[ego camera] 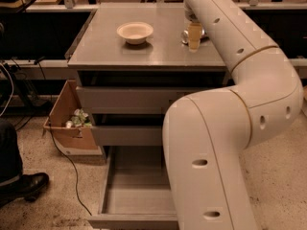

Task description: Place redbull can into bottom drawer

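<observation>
The tool (pixel 194 36) hangs low over the far right of the desk (pixel 158 56), right at the redbull can (pixel 185 35), which stands there; whether it grips cannot be told. A bowl (pixel 135 32) sits to its left. Far below, the bottom drawer (pixel 134 190) is pulled open.

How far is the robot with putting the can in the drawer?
Done: the bottom drawer is already pulled open, ready for the can.

In hand: the gripper is right at the redbull can, which sits on the cabinet top, right of the bowl; whether it grips the can cannot be told.

Left: nearly everything. It must grab the can, if it does not hold it yet, lift it, carry it down and put it inside the drawer.
</observation>
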You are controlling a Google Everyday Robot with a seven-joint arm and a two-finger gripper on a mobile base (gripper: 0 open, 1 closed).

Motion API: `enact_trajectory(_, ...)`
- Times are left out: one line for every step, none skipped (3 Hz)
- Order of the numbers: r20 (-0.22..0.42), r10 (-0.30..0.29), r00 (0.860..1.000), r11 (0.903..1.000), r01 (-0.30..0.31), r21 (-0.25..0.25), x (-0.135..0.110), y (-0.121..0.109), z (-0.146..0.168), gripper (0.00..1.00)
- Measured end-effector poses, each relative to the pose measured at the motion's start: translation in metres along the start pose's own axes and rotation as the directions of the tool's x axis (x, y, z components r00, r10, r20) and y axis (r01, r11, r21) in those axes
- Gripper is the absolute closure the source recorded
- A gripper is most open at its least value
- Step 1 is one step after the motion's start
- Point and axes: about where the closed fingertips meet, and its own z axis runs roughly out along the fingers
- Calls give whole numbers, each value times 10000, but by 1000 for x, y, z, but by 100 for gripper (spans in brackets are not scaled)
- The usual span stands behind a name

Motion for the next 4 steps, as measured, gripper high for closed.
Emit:
enact_trajectory(197, 23, 9998, 10000, -21, -82, -12, -2, 7, 0)
enact_trajectory(1070, 1024, 9890, 9946, -999, -282, -10, -3, 16, 0)
enact_trajectory(3147, 3229, 8926, 9464, -3007, -1181, 1, -4, 23, 0)
enact_trajectory(4333, 4420, 7854, 8969, -3931, -2024, 1, -6, 26, 0)
